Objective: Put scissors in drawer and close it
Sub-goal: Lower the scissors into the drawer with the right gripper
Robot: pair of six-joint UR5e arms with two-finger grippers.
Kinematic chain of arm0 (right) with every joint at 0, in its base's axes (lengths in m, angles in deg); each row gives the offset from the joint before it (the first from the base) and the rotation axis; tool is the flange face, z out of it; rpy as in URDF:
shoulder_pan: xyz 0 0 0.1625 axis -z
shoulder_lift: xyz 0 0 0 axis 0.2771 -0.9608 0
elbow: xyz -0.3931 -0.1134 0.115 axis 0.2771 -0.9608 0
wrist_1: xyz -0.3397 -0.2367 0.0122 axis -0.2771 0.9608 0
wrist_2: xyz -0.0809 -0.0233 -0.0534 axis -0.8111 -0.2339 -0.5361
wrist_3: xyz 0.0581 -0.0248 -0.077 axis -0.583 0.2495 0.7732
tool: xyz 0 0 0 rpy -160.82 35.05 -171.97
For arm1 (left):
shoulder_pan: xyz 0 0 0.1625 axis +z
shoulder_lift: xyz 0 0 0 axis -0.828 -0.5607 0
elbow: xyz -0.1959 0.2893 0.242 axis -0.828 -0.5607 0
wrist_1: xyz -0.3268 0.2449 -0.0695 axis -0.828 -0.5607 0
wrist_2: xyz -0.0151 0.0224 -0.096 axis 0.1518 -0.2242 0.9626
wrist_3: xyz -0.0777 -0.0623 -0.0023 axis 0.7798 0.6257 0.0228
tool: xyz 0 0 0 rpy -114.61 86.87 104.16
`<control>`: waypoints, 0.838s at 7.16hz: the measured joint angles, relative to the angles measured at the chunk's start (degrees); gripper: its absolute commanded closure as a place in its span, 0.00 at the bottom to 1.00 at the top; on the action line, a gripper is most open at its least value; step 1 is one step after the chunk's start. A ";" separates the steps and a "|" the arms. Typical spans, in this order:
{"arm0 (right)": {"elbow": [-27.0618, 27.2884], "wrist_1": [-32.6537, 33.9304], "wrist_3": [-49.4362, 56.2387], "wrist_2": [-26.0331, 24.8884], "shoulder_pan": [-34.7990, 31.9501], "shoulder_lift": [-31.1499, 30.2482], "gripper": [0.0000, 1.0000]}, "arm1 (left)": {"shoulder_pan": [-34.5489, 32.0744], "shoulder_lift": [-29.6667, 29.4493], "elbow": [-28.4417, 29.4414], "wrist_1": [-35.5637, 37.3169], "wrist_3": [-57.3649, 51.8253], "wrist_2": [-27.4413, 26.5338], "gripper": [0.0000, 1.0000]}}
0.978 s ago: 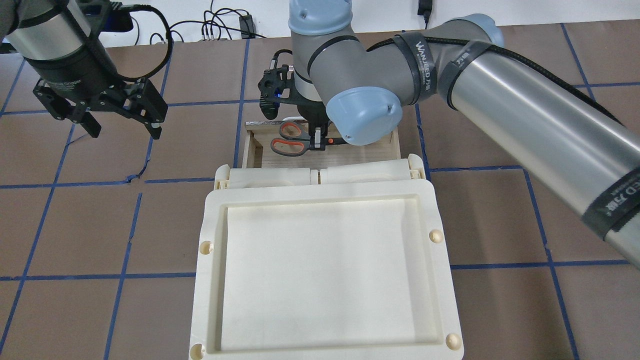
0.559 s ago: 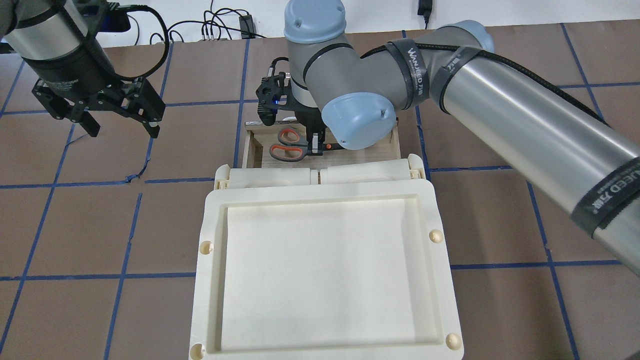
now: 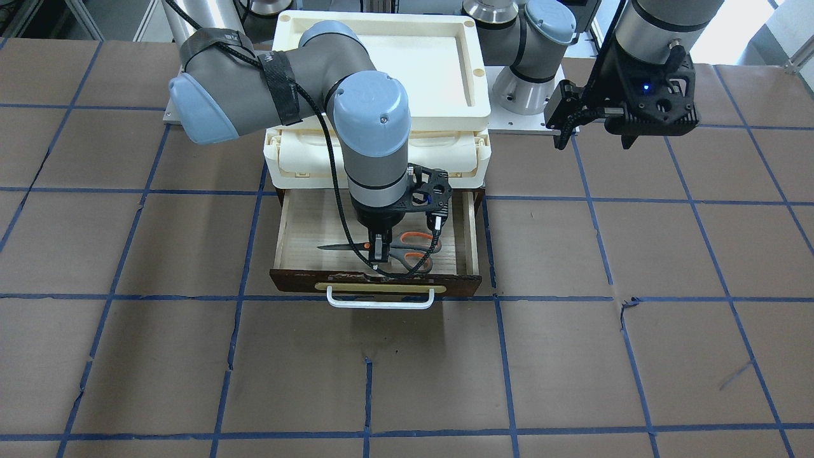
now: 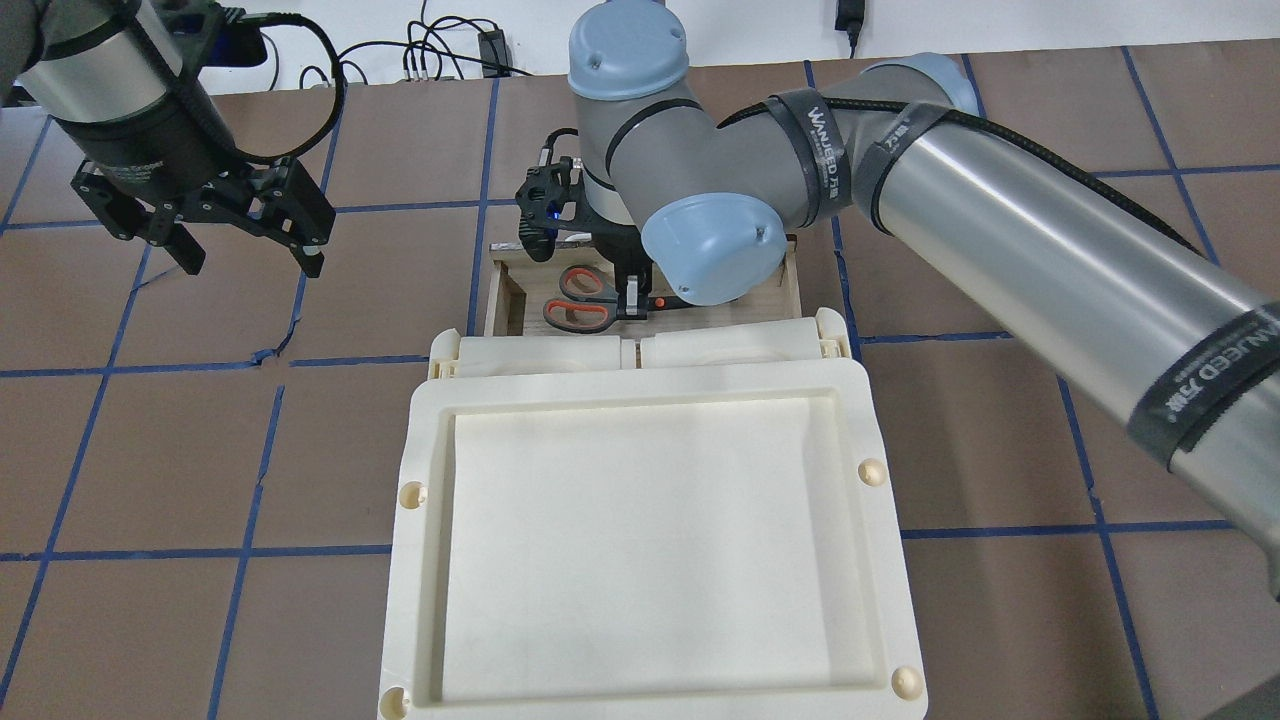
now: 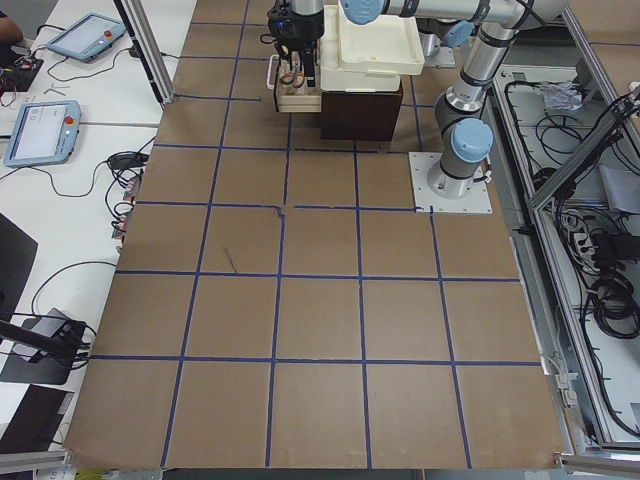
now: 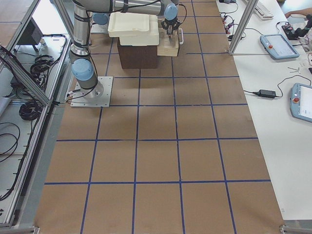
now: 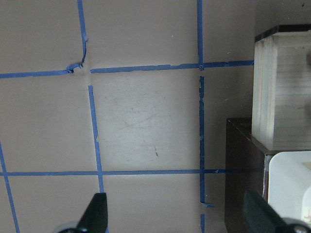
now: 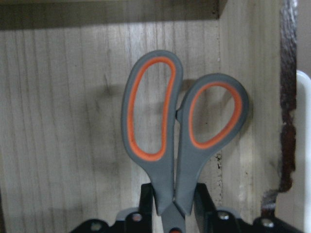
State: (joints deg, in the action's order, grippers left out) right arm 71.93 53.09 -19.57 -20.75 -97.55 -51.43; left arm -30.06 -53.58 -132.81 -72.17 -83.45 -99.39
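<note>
The drawer [image 3: 299, 222] stands pulled out, with pale wood inside, a dark brown front and a white bar handle [image 3: 380, 300]. The scissors [image 3: 413, 249] lie low inside it, blades pointing to that view's left. My right gripper [image 3: 379, 252] is shut on them near the pivot. In the right wrist view the grey, orange-lined loops [image 8: 165, 121] sit just over the wood floor, the fingers [image 8: 201, 196] either side of the shanks. From overhead the scissors [image 4: 580, 300] show beside the right gripper [image 4: 633, 295]. My left gripper [image 4: 245, 250] hangs open and empty over the mat, left of the drawer [image 4: 505, 295].
A cream plastic tray [image 4: 640, 395] sits on top of the cabinet, with two cream compartments [image 4: 540, 352] below it above the drawer. The left wrist view shows the dark cabinet side [image 7: 240, 165] and blue tape lines on the brown mat.
My right gripper has moved the scissors lower into the drawer and a little toward the cabinet. The left gripper has barely shifted.
</note>
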 measured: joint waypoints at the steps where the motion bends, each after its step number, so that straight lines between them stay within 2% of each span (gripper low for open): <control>1: 0.35 0.03 -0.27 0.00 0.00 0.25 0.94 | -0.04 -0.02 -0.44 0.00 0.05 -0.02 0.00; 6: 0.76 1.02 -1.10 0.16 0.00 0.80 0.88 | -0.24 -0.17 1.11 -0.49 1.31 -0.12 0.00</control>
State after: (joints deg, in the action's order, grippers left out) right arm 72.70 54.11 -20.67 -20.59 -97.56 -50.64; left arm -30.30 -53.75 -131.70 -72.66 -82.14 -99.51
